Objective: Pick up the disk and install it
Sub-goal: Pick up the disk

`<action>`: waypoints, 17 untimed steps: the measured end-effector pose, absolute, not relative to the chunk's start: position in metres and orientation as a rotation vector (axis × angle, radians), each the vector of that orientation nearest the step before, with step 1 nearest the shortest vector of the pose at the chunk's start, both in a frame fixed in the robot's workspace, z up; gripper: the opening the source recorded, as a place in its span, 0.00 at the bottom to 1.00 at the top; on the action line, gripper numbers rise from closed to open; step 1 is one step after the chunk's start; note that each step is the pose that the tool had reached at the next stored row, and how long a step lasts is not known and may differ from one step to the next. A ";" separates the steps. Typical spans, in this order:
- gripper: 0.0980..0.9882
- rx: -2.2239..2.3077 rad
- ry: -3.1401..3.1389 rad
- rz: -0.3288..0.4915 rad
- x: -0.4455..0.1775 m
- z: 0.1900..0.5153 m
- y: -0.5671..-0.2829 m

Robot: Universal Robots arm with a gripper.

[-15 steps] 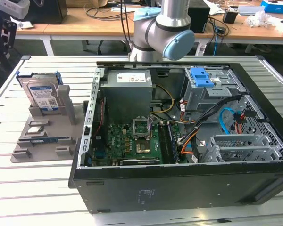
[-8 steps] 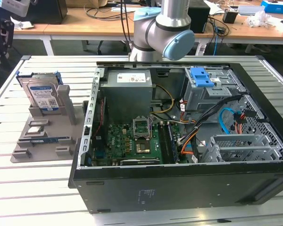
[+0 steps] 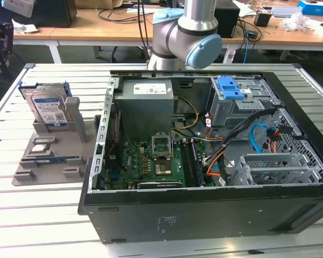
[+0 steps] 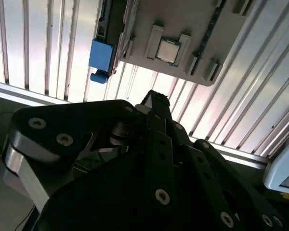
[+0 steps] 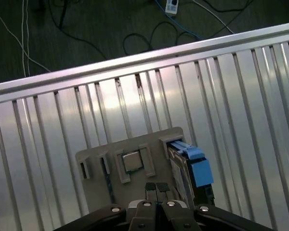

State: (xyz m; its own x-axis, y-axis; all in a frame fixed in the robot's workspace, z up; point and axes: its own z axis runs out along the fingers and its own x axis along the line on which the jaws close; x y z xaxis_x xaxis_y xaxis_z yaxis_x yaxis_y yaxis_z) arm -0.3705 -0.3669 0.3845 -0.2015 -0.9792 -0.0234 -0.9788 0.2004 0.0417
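Ribbed table (image 3: 54,215), bare metal, gleaming. Now the disk (image 3: 49,110): silvery metal, glossy paper label, blue plastic rail. The holder (image 3: 43,171), matt grey plastic. The pincer (image 5: 156,186), matt black.

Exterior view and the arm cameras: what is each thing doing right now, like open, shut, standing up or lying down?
disk: standing upright in the grey holder, not gripped.
chip: lying flat in its slot on the holder.
computer case: open, side cover off, insides showing.
gripper: jaws shut, holding nothing, over the holder.
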 end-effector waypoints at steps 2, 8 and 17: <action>0.01 2.014 -2.399 -0.074 -0.370 0.384 -0.367; 0.01 2.120 -2.302 -0.073 -0.370 0.384 -0.367; 0.01 2.158 -2.266 -0.073 -0.370 0.384 -0.367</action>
